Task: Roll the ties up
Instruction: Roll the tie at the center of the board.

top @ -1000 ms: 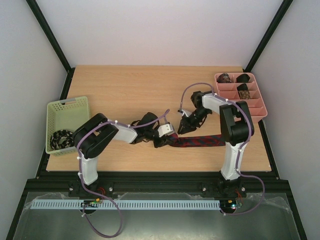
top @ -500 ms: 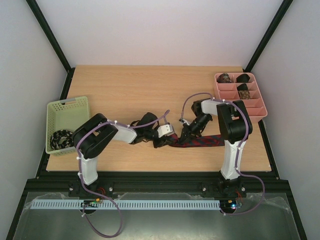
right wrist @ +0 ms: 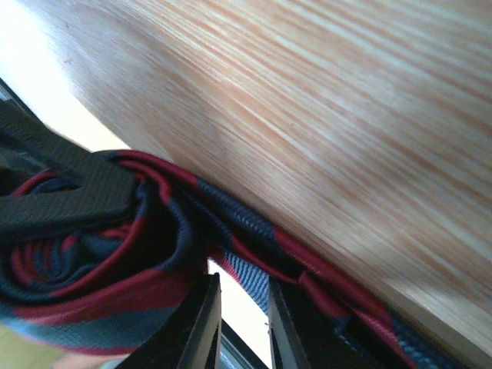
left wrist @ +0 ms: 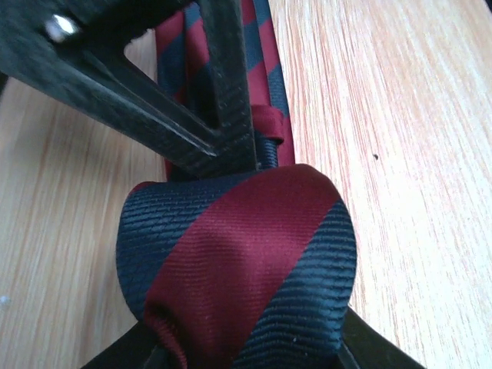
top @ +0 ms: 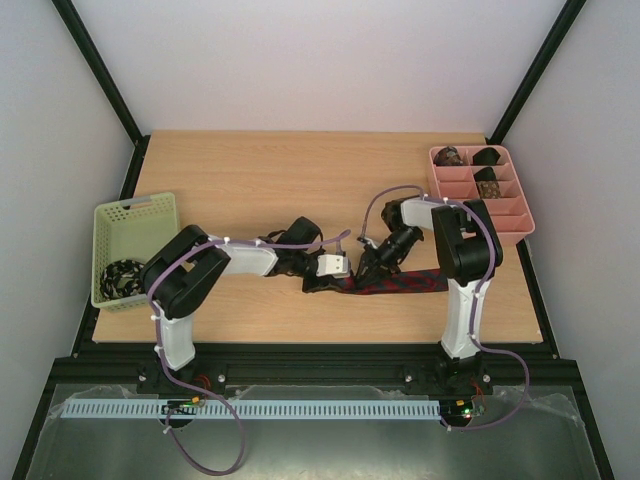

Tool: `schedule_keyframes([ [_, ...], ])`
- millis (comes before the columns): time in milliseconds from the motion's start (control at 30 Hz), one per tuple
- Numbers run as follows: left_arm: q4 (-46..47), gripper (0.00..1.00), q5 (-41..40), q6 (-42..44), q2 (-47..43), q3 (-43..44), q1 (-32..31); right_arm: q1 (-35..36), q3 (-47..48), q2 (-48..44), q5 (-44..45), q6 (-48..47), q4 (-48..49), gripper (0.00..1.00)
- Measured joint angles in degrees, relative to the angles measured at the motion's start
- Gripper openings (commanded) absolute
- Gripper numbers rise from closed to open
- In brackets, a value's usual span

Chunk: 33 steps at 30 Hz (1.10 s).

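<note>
Centrally, left claw [top: 321,281] grips striped tie roll [left wrist: 238,269], right claw [right wrist: 241,317] crowding; tray [top: 505,209] nearby.

Lab: white-walled, black-framed enclosure [top: 320,60]

Both arms reach inward; the left gripper [top: 322,283], at 9 o'clock of the right gripper [top: 366,276], clamps the tie coil [left wrist: 238,269].
</note>
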Motion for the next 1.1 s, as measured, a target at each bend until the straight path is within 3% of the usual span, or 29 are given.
schedule_keyframes([
  [167, -1.42, 0.23, -3.06, 0.26, 0.66, 0.59, -1.31, -0.04, 1.75, 0.07, -1.79, -0.13, -1.25, 0.57],
  [467, -3.82, 0.23, -3.65, -1.07, 1.4, 2.25, -1.68, -1.44, -0.09, -7.17, -5.03, -2.47, 0.02, 0.62],
  [633, -3.82, 0.23, -3.72, -1.68, 1.4, 2.25, -1.84, 0.31, -3.26, -9.75, -7.8, -1.14, 1.6, 0.48],
  [900, -3.74, 0.26, -4.28, -3.04, 1.4, 2.25, -2.12, 2.82, -2.49, -7.06, -5.99, 1.16, 4.2, 0.03],
  [967, -3.72, 0.33, -4.61, -3.41, 1.4, 2.23, -2.16, 2.6, -2.45, -6.51, -6.38, 0.98, 4.2, 0.01],
  [1100, -3.58, 0.61, -5.11, -4.0, 1.4, 2.27, -2.16, 2.43, -2.49, -6.38, -5.73, 0.61, 4.17, 0.01],
])
